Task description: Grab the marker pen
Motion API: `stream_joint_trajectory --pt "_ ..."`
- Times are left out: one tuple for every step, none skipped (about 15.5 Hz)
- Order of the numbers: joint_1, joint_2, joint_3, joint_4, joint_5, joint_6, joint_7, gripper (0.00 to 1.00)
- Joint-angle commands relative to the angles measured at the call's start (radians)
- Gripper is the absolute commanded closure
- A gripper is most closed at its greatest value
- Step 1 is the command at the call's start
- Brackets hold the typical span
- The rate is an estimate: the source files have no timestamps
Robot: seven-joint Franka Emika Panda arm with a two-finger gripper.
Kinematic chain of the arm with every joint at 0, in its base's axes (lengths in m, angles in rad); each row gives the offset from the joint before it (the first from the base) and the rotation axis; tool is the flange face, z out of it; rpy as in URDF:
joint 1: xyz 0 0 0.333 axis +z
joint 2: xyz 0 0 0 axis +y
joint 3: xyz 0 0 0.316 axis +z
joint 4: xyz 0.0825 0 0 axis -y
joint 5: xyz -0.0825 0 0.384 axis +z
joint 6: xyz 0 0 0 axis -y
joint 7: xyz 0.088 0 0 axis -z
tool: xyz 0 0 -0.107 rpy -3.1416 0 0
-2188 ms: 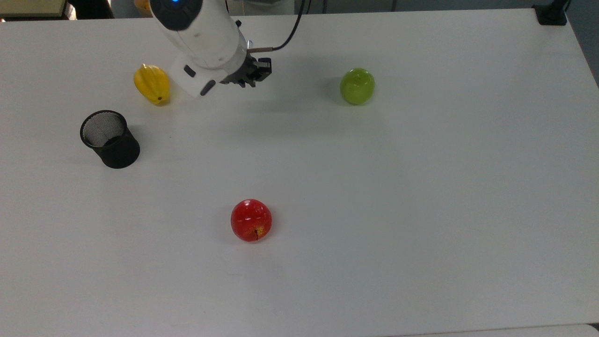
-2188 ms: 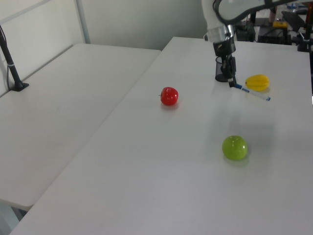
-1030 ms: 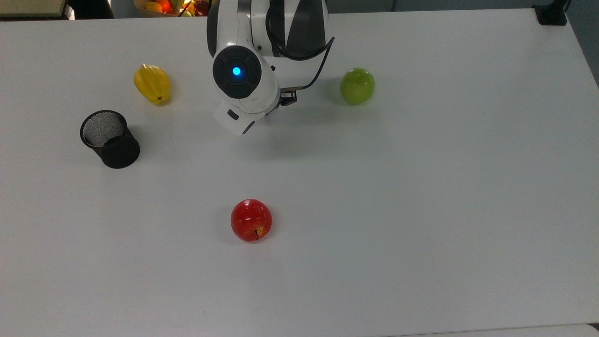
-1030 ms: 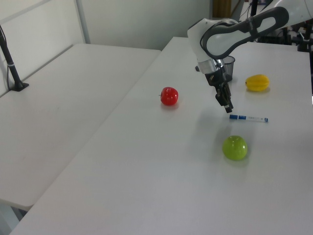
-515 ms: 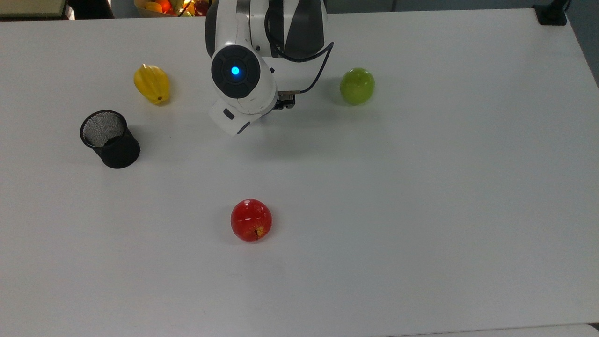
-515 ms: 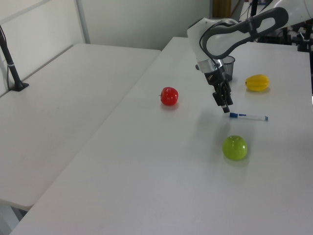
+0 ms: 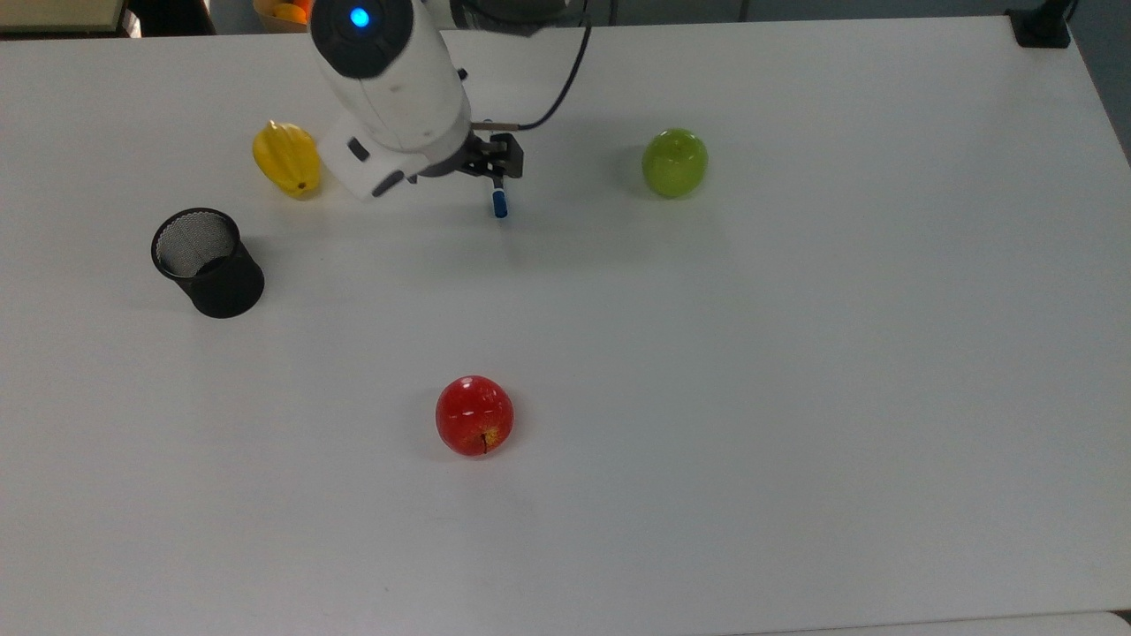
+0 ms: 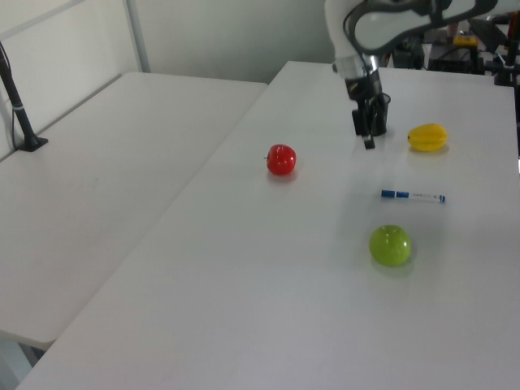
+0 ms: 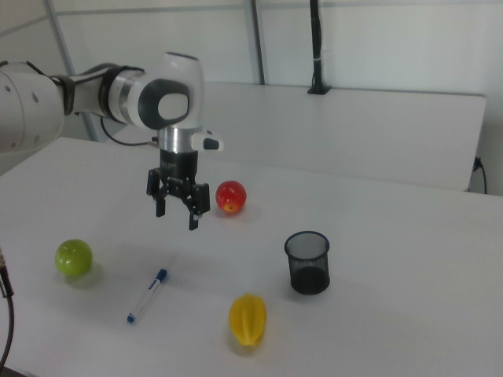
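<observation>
**A:** Where was the pen [image 9: 147, 295]?

**B:** Flat on the desk [image 9: 377, 259], in open surface between the green apple [image 9: 73, 257] and the yellow fruit [image 9: 247, 318]. In the right view it lay nearer the desk's near edge than the cup [image 9: 307, 261] did, touching nothing. In the top view its blue cap poked out from under the arm.

**A:** And the gripper [image 9: 177, 206]?

**B:** Up in the air above the desk, well clear of the pen, fingers spread and pointing down, nothing between them.

**A:** How would the pen handle?

**B:** Light and stiff, I judged, with a smooth round barrel. Likely to roll or skid if nudged from one side, and it could slip in a weak pinch. Not fragile.

**A:** Where to take it?

**B:** Across the white barrel near its middle, fingers set square to its length, one on each side. Gripped at the cap end it would probably droop or swing. It lay low, so the fingertips would need to come almost to the desk before closing.
</observation>
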Motion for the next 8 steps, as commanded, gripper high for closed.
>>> stream_joint_trajectory --pt "-0.064 -0.136 0.0 -0.032 0.03 -0.057 0.008 0.0" --pt "-0.073 -0.157 0.0 -0.032 0.03 -0.078 0.01 0.0" --pt "-0.084 -0.186 -0.001 -0.032 0.03 -0.1 0.01 0.0" --pt "-0.099 -0.203 -0.001 -0.032 0.03 -0.111 0.013 0.0" --pt "-0.104 -0.211 -0.001 -0.03 0.03 -0.122 0.019 0.0" --pt "-0.105 -0.219 -0.001 -0.023 0.029 -0.129 0.02 0.0" --pt "-0.107 -0.22 -0.003 -0.015 0.027 -0.146 0.019 0.0" --pt "-0.107 -0.223 -0.003 -0.009 0.021 -0.155 0.019 0.0"
